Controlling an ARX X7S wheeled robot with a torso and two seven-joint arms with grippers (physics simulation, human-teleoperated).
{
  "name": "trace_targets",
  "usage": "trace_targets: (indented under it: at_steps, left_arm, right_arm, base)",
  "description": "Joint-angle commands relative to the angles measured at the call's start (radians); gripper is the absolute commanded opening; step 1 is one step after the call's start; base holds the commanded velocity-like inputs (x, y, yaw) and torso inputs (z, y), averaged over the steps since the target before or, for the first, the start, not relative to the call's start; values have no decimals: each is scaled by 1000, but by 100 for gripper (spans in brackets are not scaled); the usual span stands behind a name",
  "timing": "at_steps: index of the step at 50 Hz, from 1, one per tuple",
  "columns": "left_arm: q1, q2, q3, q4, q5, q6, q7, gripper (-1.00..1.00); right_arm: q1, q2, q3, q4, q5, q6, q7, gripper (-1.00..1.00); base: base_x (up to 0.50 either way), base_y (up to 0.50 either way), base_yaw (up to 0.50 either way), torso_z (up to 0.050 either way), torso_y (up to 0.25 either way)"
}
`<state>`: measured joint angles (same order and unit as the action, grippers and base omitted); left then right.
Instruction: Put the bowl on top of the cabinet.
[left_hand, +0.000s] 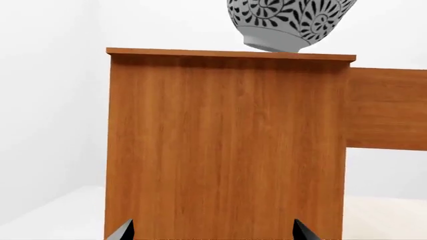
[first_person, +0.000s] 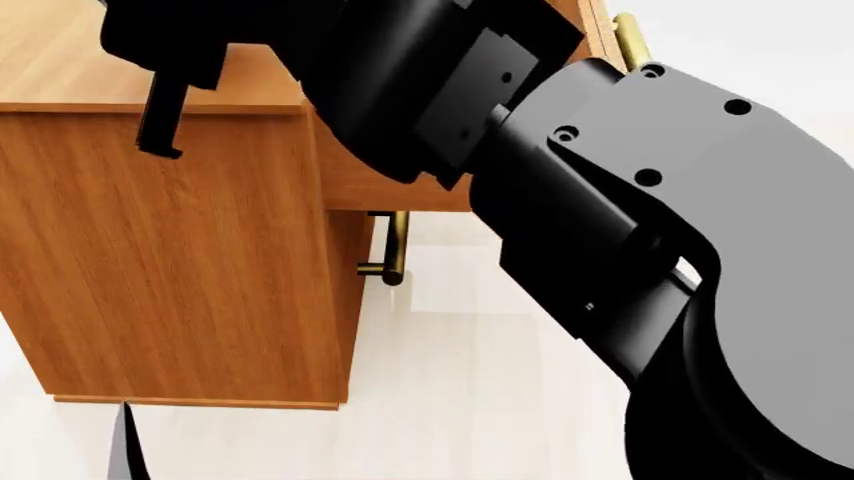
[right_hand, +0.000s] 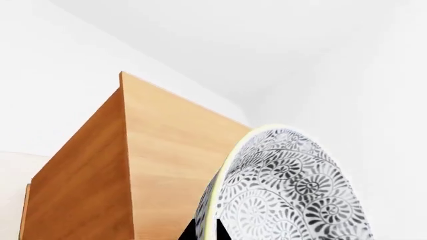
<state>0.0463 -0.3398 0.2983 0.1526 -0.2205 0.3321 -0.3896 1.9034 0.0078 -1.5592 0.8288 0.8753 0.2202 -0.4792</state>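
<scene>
My right tool (right_hand: 203, 232) was clamped on the bowl (left_hand: 288, 22) at its rim, one dark fingertip showing against the bowl's side in the right wrist view. The bowl's foot sat at or just above the cabinet (left_hand: 227, 145) top near the right edge, slightly tilted; I couldn't tell if it was fully touching. My left tool (left_hand: 212, 231) hung low facing the cabinet side, tips spread apart, holding nothing. In the head view my right arm (first_person: 641, 250) blocked the bowl entirely, only the cabinet side and a brass handle (first_person: 391, 250) showed.

Judgement: the bowl looked like glazed ceramic, so stiff, slick, fairly heavy and chip-prone. A rim pinch is the only practical hold on a deep bowl like this, but it lets the bowl swing and tilt, so it should be levelled on its foot ring before release, well in from the edge
</scene>
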Motion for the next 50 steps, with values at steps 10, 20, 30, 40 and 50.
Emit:
trace_targets:
  at_steps: [10, 20, 30, 40, 50]
  left_arm:
    - [15, -8, -6, 25, -10, 3, 1, 100]
    - [9, -5, -1, 15, -10, 5, 2, 100]
    - [7, -1, 6, 1, -9, 13, 4, 100]
    - [9, -2, 9, 3, -9, 13, 1, 100]
    - [7, -3, 16, 3, -7, 11, 1, 100]
  right_arm:
    - [-42, -8, 19, -39, -36, 2, 27, -100]
    - [-39, -8, 19, -41, -72, 3, 8, -100]
    - [11, -8, 19, -37, -73, 0, -1, 100]
    - [220, -8, 24, -3, -30, 12, -38, 100]
    - [291, -8, 32, 94, 36, -44, -6, 100]
  base:
    - [0, 0, 0, 0, 0]
    - [0, 0, 0, 0, 0]
    - [0, 0, 0, 0, 0]
    - [0, 0, 0, 0, 0]
    - [0, 0, 0, 0, 0]
